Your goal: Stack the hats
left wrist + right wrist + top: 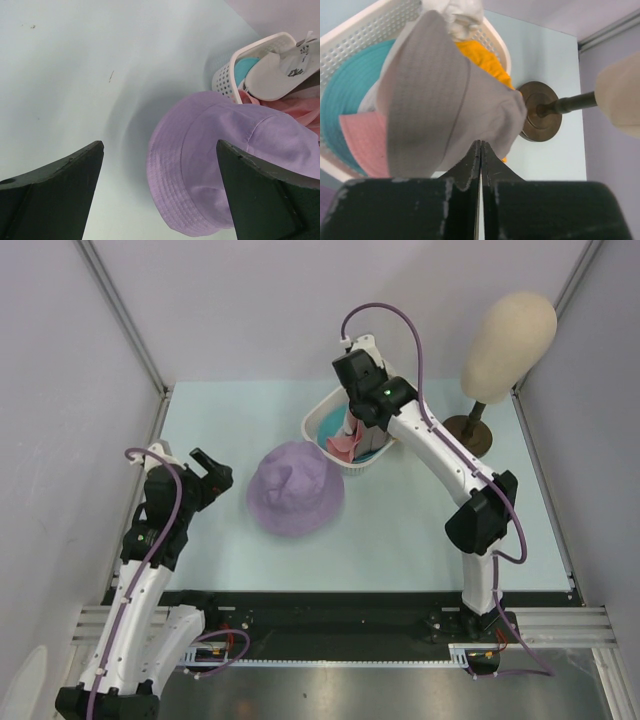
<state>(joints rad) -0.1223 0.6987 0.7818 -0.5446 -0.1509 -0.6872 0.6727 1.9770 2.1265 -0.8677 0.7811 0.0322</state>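
Observation:
The lavender hat (295, 488) lies crown up on the table; it also shows in the left wrist view (235, 160). My left gripper (212, 468) is open and empty just left of it, its tips (160, 145) framing the brim. The teal hat (350, 100), pink hat (365, 142) and orange hat (480, 57) lie in a white perforated basket (312, 425). My right gripper (481, 142) is over the basket, shut and empty above a white baseball cap (435, 95) lying with the hats. The cap also shows in the left wrist view (280, 75).
A beige mannequin head (508, 335) on a dark round stand (470, 430) is at the back right, close to the basket. Metal frame posts and grey walls enclose the table. The stand base shows in the right wrist view (540, 110).

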